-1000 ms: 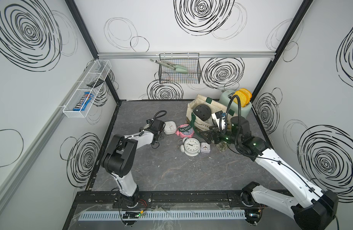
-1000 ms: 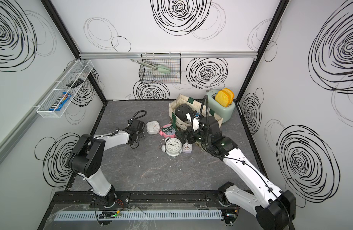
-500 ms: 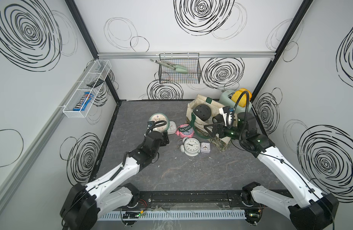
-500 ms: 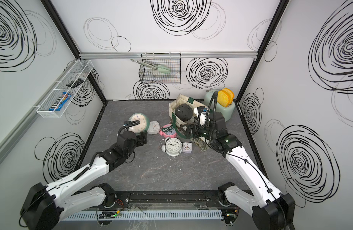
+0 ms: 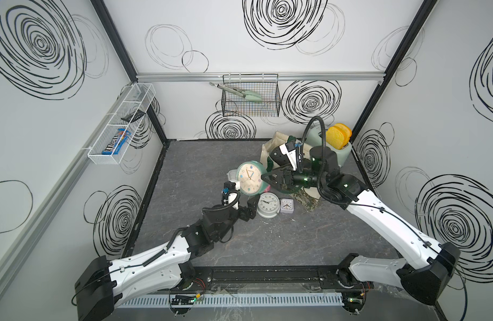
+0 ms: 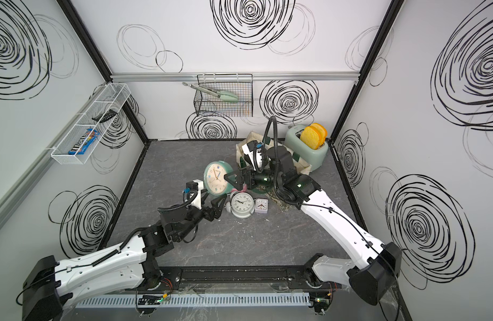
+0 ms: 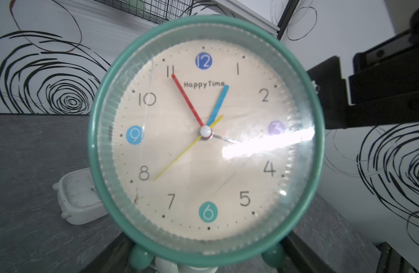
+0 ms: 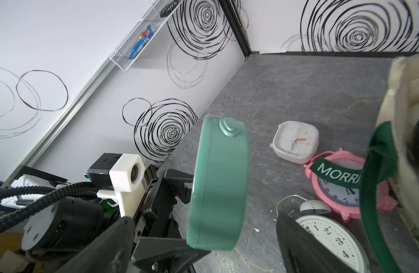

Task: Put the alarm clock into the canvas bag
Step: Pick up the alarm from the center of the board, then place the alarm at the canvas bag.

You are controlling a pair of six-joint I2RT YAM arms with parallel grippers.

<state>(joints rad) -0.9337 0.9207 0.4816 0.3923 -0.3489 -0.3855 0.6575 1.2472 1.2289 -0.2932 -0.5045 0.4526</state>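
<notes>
A round green alarm clock (image 5: 249, 178) (image 6: 216, 178) with a cream face hangs above the floor, upright, its face filling the left wrist view (image 7: 205, 132). My left gripper (image 5: 248, 205) (image 6: 216, 203) is shut on its lower rim from below. My right gripper (image 5: 270, 177) (image 6: 228, 177) stands open right beside the clock's back; the clock's edge (image 8: 218, 184) shows between its spread fingers (image 8: 114, 243), touching neither. The cream canvas bag (image 5: 270, 143) (image 6: 246, 141) (image 8: 406, 89) stands behind the right arm, mostly hidden by it. Its green "MORRIS" handle (image 8: 336, 173) droops forward.
On the floor below lie a white twin-bell clock (image 5: 269, 204), a small square clock (image 5: 287, 205), a pink clock (image 8: 345, 191) under the handle and a white square clock (image 8: 295, 144). A green toaster (image 5: 341, 151) stands back right. A wire basket (image 5: 250, 101) hangs on the back wall.
My left arm has swung in from the left and lifted the green clock to the middle. My right gripper has risen a little and now faces the clock.
</notes>
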